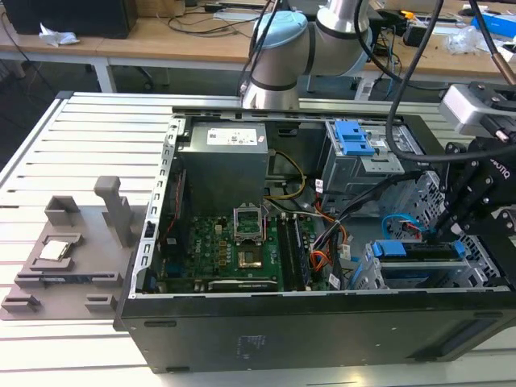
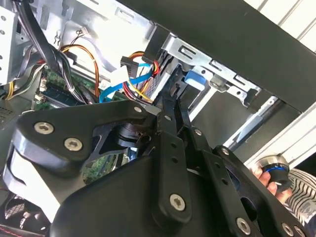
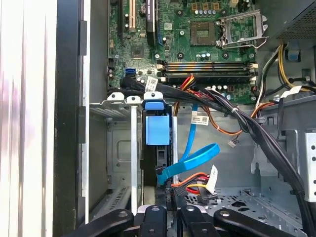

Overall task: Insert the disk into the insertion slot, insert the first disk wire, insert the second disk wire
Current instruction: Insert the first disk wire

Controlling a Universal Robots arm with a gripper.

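The disk [image 1: 419, 251] sits on edge in its blue carrier [image 3: 157, 131] inside the insertion slot [image 1: 367, 274], the low grey cage at the case's corner on the exterior view's right. My gripper [image 1: 446, 235] reaches down onto the disk's outer end and looks shut on a wire's plug there. In both wrist views the fingers close together on that plug, toward the blue carrier [image 2: 193, 79]. A loose blue flat wire [image 3: 197, 159] curls beside the disk. Close by lies a red, yellow and orange wire bundle [image 3: 195, 186] ending in a black plug.
The open case holds a motherboard [image 1: 242, 250], a grey power supply [image 1: 226, 161] and a taller cage with a blue latch [image 1: 352, 137]. Black cable bundles [image 3: 247, 128] cross next to the slot. A grey fixture [image 1: 72, 250] lies outside the case. A person's hand [image 2: 264, 177] shows.
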